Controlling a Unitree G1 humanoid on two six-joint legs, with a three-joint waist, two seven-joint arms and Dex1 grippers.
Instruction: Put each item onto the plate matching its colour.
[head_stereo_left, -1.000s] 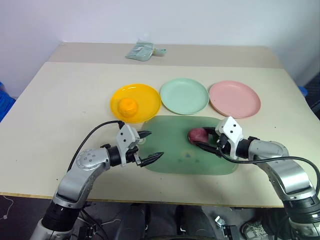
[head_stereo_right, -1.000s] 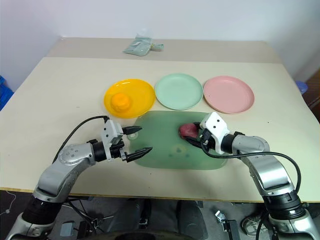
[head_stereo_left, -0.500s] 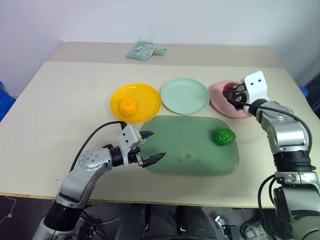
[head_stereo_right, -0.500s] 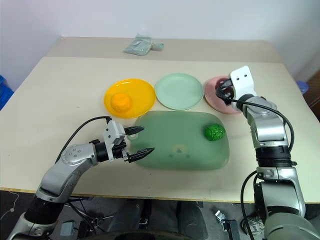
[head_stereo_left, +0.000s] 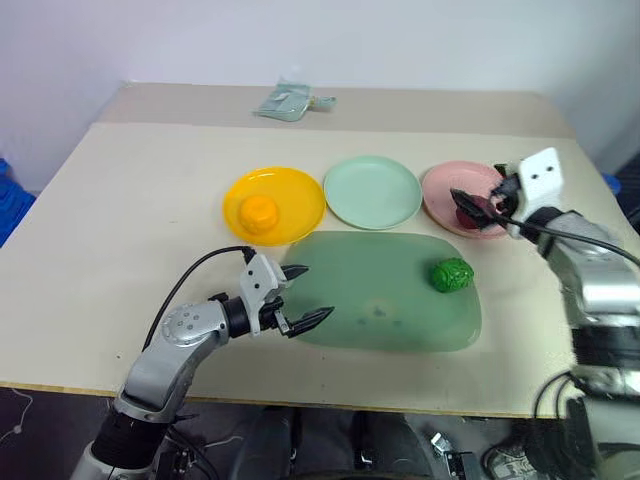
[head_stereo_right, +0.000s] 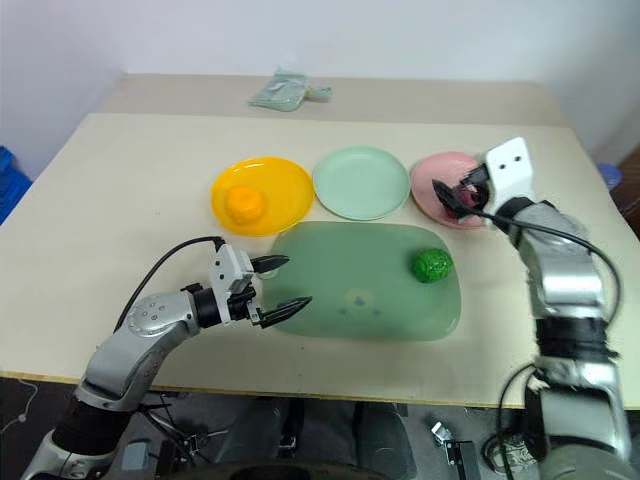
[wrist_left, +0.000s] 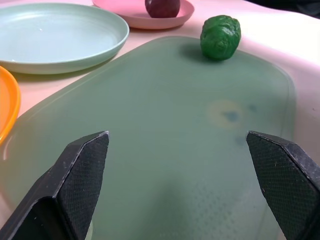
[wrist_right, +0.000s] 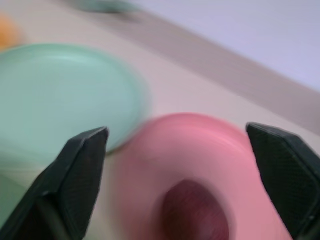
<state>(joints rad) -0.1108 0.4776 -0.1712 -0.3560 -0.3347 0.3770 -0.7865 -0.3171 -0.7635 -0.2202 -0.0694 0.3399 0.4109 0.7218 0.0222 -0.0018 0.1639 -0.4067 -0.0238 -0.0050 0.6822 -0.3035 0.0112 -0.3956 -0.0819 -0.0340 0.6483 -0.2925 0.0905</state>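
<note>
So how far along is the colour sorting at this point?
Done: orange fruit on the yellow-orange plate; purplish-red lump on the pink plate. In hand: nothing; the right pincer is open above that plate. Left: green ball, on the mat, goes to the mint plate.

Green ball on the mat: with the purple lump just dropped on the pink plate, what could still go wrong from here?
1. The bumpy green ball sits near the mat's right edge; a nudge during the grasp could roll it off onto the table.
2. The right pincer, open, hangs right over the purplish-red lump; a careless pull-back may knock it off the pink plate.
3. The mint plate lies close beside the pink one, so a sloppy release could land wrong.
</note>
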